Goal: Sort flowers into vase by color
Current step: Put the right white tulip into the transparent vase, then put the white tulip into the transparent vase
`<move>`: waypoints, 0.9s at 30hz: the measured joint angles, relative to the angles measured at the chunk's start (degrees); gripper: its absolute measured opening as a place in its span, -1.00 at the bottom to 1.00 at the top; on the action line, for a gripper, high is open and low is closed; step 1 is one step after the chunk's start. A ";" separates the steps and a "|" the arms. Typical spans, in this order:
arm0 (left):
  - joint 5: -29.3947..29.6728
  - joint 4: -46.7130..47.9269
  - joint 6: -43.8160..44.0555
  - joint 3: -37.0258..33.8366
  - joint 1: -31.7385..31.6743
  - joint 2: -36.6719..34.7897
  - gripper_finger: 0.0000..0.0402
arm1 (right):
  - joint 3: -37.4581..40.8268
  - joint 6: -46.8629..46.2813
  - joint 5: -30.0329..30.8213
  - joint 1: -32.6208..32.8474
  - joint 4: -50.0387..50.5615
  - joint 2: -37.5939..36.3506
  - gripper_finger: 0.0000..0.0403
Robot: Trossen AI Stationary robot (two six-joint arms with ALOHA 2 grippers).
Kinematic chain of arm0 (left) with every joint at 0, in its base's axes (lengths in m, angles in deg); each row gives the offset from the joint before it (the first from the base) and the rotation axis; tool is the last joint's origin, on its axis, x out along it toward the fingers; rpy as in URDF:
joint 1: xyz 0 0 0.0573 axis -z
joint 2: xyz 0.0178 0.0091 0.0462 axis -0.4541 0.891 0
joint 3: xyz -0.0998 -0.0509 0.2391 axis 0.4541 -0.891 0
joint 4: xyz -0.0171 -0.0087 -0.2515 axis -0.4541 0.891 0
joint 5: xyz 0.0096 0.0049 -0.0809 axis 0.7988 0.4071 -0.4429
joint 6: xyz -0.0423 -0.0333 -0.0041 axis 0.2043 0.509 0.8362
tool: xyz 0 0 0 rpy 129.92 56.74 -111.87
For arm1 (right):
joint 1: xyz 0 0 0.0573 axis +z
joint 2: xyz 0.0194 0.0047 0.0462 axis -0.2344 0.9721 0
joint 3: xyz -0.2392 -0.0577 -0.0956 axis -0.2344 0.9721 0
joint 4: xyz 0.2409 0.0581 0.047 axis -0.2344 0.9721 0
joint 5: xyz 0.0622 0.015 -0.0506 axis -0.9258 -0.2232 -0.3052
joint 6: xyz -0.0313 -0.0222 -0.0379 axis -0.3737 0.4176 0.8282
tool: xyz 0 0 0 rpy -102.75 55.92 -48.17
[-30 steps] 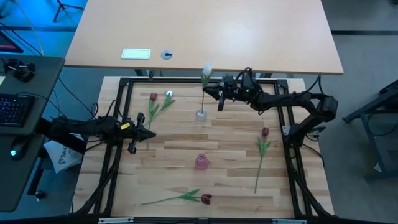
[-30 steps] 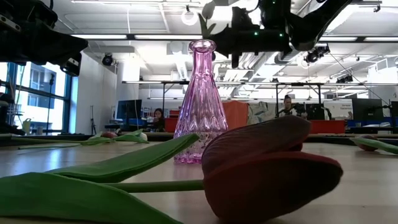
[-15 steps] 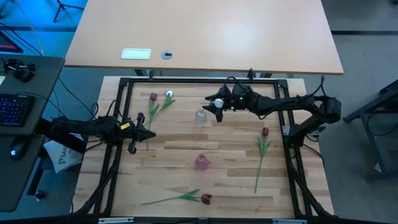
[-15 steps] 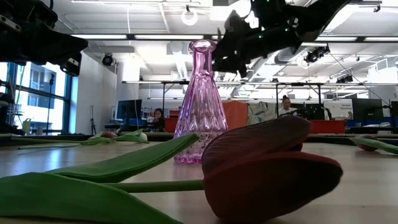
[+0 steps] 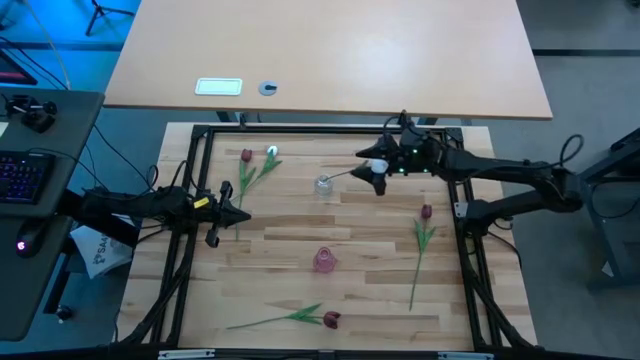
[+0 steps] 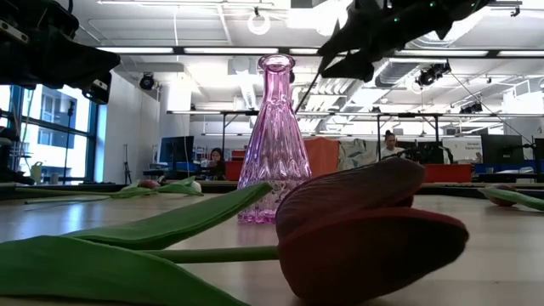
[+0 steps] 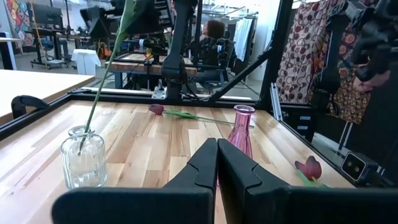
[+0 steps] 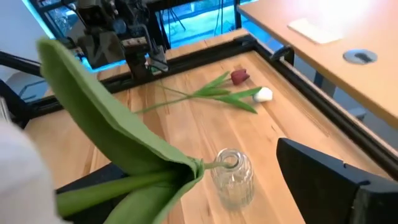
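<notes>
High view: a small clear glass vase [image 5: 323,185] stands toward the far side of the wooden slatted table [image 5: 280,240], with the thin green stem of a white-headed tulip [image 5: 377,166] slanting into its mouth. The right gripper [image 5: 381,170] is clamped on that flower near the head, holding it tilted above the table. Nearer the front, a tall pink glass vase [image 5: 324,260] stands empty. A red tulip and a white tulip [image 5: 257,163] lie together at far left, another red tulip [image 5: 422,235] on the right, a third red tulip [image 5: 300,317] along the front edge. The left gripper [image 5: 222,215] waits at the left edge, fingers closed together, holding nothing.
</notes>
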 joint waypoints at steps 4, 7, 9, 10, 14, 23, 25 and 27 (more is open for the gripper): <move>0.00 0.01 0.00 0.00 0.01 0.00 -1.00 | 0.00 -1.98 0.68 0.68 -0.74 1.28 0.57; 0.00 0.00 0.00 0.00 -0.01 -0.01 -1.00 | 0.00 -5.25 2.26 1.57 -3.78 3.37 0.57; -0.01 0.00 0.00 0.00 0.00 0.00 -1.00 | 0.00 -8.04 3.98 2.16 -7.53 5.07 0.57; 0.00 -0.02 0.00 0.00 0.00 0.01 -1.00 | 0.00 -9.33 4.53 2.35 -9.58 5.89 0.57; -0.02 -0.01 0.00 0.00 0.00 -0.01 -1.00 | -3.72 -13.61 6.92 2.91 -10.01 9.88 0.57; -0.01 -0.01 0.00 0.00 0.01 -0.01 -1.00 | -27.22 -11.38 5.11 2.91 12.83 24.14 0.57; -0.02 0.00 0.00 0.00 -0.01 -0.01 -1.00 | -32.19 -9.34 4.65 2.78 18.45 26.94 0.57; -0.02 -0.02 0.00 0.00 0.00 -0.01 -1.00 | -36.21 -6.40 3.86 2.75 24.82 29.30 0.57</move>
